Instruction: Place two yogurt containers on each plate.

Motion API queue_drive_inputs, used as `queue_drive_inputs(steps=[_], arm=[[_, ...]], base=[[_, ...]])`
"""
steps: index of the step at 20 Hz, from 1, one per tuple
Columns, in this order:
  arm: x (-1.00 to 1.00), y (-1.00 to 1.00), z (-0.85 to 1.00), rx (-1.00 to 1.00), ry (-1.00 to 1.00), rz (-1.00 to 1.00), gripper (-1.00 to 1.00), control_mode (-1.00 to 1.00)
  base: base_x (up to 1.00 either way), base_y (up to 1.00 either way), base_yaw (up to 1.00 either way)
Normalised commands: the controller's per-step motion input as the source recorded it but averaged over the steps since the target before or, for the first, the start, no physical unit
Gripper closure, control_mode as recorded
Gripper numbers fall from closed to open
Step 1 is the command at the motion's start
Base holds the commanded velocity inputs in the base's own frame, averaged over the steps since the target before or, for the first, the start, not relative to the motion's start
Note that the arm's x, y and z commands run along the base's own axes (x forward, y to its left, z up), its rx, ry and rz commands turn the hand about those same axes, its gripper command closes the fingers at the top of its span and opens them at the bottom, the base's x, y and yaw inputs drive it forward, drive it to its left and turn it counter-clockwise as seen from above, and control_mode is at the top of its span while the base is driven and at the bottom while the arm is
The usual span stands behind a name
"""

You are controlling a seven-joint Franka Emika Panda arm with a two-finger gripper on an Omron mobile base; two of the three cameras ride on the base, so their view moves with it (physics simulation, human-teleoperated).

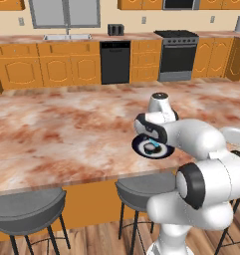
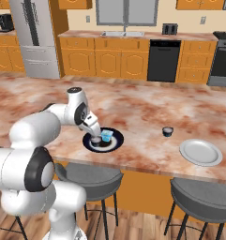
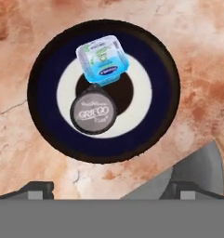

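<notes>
Dark plate [image 3: 48,111], centre of hand view, holds two yogurts touching: one pale blue square cup [image 3: 103,59] above, one dark round cup [image 3: 93,113] below. A third cup, dark round [image 2: 168,131], sits on the counter [image 2: 147,112] right of centre in right base view, near the one bare grey plate [image 2: 200,152] at lower right. Gripper [image 3: 108,189] above the dark plate, jaws wide, holding nothing.

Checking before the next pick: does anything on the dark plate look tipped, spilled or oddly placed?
One thing stands out. The pale blue cup lies tipped and the dark round cup sits upright on the dark plate, touching each other, lids on, no spill.
</notes>
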Motion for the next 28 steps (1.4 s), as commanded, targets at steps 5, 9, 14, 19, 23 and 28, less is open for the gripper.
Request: queue_drive_inputs(steps=[5,9,14,19,23,28], arm=[[-0.09,-0.41,0.41,-0.05,0.06,-0.04,-1.0,-1.0],[0.15,-1.0,0.07,0.0,0.09,-0.07,-1.0,-1.0],[-0.34,-0.37,0.14,0.04,0.0,-0.02,-1.0,-1.0],[-0.34,0.7,0.24,0.05,-0.01,0.0,-1.0,-1.0],[-0.01,0.96,0.2,0.0,-0.14,0.0,-1.0,-1.0],[-0.02,0.19,0.18,0.0,-0.16,0.0,-1.0,-1.0]], base=[[0.0,0.0,0.0],[0.0,0.0,0.0],[0.0,0.0,0.0],[0.0,0.0,0.0],[0.0,0.0,0.0],[0.0,0.0,0.0]])
